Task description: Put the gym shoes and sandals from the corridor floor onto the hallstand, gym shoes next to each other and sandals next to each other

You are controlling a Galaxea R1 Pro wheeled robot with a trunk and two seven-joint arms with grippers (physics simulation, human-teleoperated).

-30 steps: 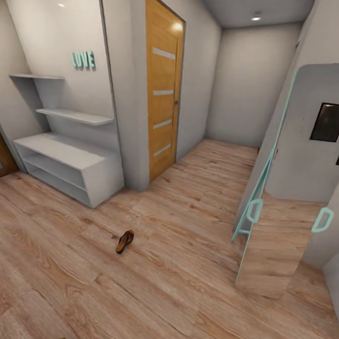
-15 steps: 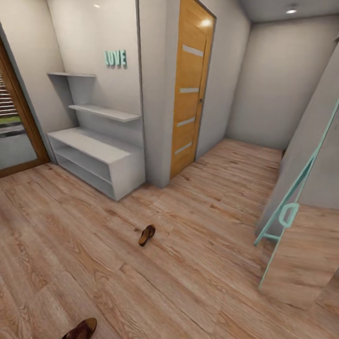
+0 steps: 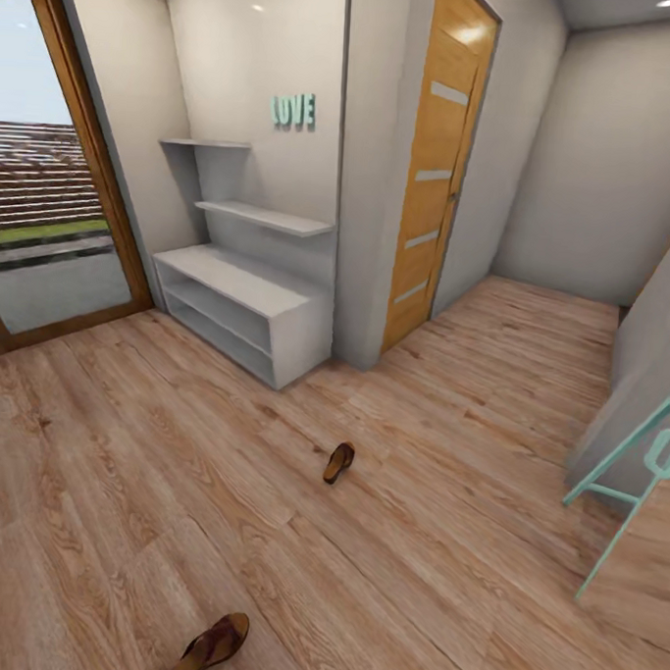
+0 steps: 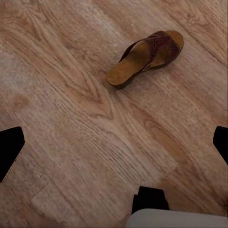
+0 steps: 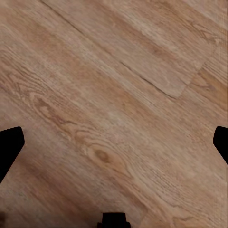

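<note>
The corridor floor of wood-grain planks spreads under both wrist cameras. The pale grey hallstand stands against the far wall beside an orange door, well ahead of the fingers. One brown sandal lies mid-floor; the nearer sandal lies beyond the left gripper, whose fingers are spread wide and hold nothing. The right gripper is equally spread and bare over planks

Grey walls, orange-wood door, glazed doorway at left.
</note>
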